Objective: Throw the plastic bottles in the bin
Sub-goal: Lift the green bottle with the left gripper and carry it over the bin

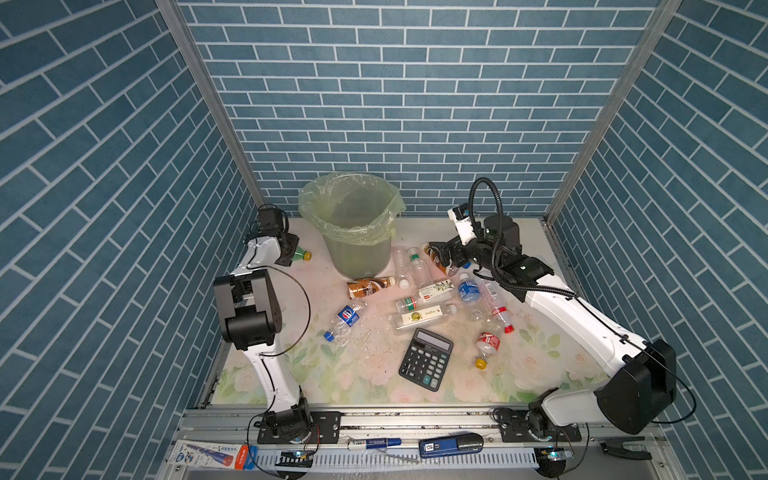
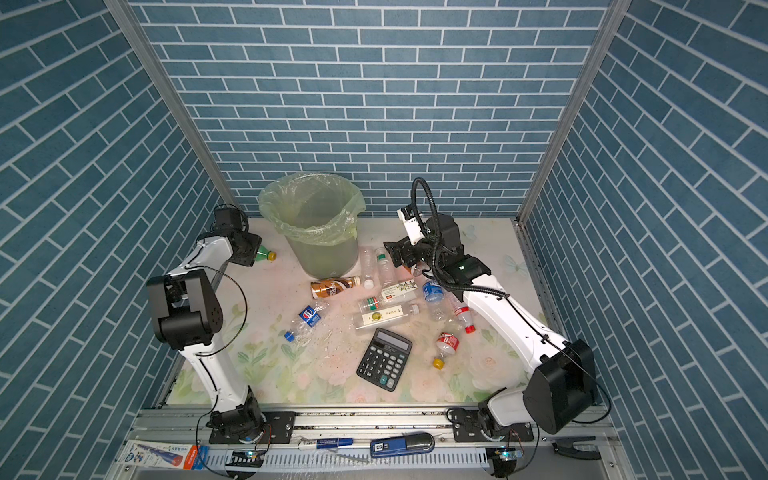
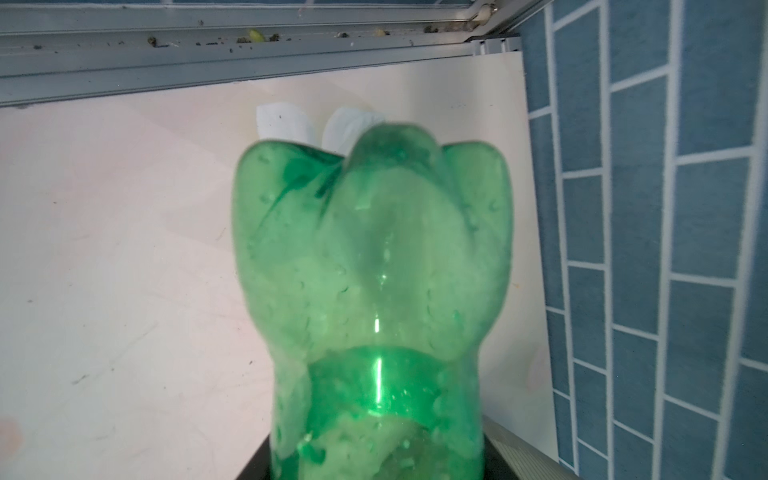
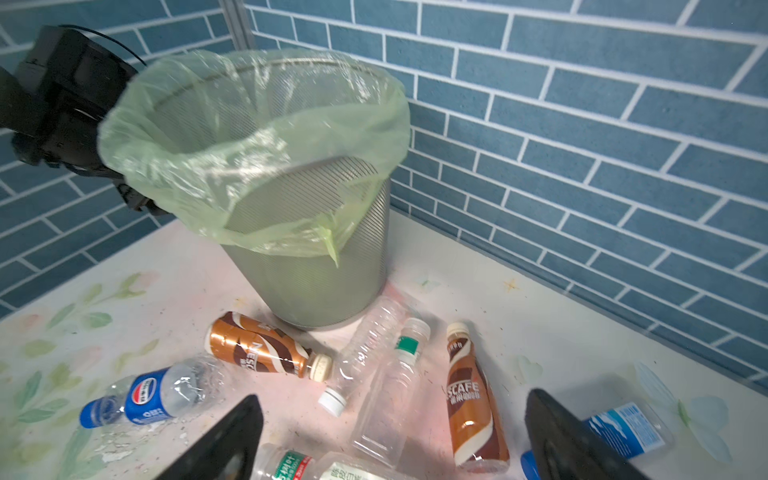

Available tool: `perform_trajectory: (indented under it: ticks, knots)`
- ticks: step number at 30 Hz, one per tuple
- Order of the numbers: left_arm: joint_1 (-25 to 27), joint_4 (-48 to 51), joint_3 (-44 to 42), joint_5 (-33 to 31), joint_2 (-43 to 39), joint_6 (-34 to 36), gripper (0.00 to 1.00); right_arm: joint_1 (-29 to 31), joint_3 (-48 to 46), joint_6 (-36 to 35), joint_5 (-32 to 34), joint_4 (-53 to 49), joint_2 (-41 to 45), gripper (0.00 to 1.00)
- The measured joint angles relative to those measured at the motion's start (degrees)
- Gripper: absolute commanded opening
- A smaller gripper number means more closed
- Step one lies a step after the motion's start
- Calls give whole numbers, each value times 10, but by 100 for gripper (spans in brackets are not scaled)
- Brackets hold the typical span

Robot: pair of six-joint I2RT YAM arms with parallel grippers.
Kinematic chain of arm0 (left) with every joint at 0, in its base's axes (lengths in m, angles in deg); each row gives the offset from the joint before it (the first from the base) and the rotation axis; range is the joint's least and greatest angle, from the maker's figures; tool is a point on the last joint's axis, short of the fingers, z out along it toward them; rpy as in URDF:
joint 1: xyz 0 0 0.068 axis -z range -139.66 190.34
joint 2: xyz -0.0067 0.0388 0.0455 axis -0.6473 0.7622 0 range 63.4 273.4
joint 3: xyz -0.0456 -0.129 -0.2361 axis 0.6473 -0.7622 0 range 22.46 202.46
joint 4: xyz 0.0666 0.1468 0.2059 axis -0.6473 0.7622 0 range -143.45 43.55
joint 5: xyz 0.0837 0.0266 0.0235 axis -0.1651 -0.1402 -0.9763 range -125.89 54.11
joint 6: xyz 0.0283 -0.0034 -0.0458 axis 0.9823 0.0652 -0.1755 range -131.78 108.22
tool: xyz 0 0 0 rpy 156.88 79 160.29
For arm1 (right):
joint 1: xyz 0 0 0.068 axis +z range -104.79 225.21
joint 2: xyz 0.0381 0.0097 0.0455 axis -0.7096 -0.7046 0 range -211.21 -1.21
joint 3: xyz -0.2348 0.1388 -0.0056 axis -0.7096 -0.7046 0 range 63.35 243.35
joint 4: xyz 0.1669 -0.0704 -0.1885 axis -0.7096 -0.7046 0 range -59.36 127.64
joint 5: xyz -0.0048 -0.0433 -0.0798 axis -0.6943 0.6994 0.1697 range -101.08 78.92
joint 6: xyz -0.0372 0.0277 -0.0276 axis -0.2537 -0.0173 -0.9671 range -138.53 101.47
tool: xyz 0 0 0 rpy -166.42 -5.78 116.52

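Green bottle point(image 3: 374, 270) fills the left wrist view, gripped by the left tool point(image 1: 293, 254) just left of the bin point(image 1: 357, 257), which stands at the back of the desk point(image 1: 332, 374). Right tool point(image 4: 392, 399) hangs wide open and empty above a brown Nescafe bottle point(image 4: 473, 399) lying right of the bin, while other plastic bottles point(image 1: 419, 316) lie scattered between bin and calculator point(image 1: 426, 359).

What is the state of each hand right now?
Left hand: closed on the green bottle.
Right hand: open, holding nothing.
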Motion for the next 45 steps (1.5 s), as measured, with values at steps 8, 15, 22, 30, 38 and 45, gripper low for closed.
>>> perform_trajectory:
  ticks: [8, 15, 22, 30, 38, 45]
  knots:
    - [24, 1, -50, 5, -113, 21, 47, 41, 22, 2, -28, 4, 2, 98]
    - [34, 16, -49, -14, -213, 52, 46, 95, 54, -11, -39, 1, 1, 98]
    - [52, 61, 22, -51, -266, 110, 46, 134, 103, -38, -41, -5, -14, 98]
    - [153, 30, 151, -76, -268, 203, 47, 142, 140, -49, -35, -25, -32, 99]
    - [277, -65, 247, -125, -240, 337, 49, 139, 141, -73, 23, -38, -29, 99]
    - [300, -41, 379, -163, -94, 397, 70, 119, 141, -72, 47, -47, -25, 99]
